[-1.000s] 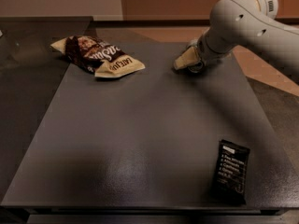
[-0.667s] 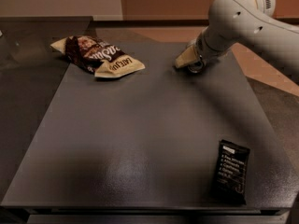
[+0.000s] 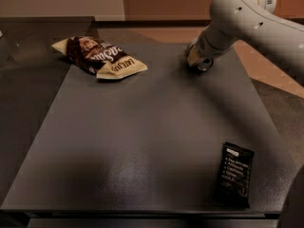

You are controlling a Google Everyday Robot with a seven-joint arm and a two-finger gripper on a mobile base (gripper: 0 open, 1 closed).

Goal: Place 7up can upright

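My gripper (image 3: 197, 59) is at the far right of the dark table (image 3: 142, 137), low over its surface, at the end of the white arm (image 3: 247, 18) that comes in from the upper right. It is closing on the 7up can (image 3: 205, 64). Only the can's round silver end shows, below and to the right of the cream fingers (image 3: 193, 56). The rest of the can is hidden by the gripper. The can is tilted, with its end facing the camera, and sits at or just above the table.
A brown-and-cream snack bag (image 3: 99, 56) lies at the table's far left. A flat black bar wrapper (image 3: 235, 174) lies near the front right corner. The table's right edge runs close beside the gripper.
The gripper has shifted slightly up and to the right and turned a little. The bag and the wrapper have not moved.
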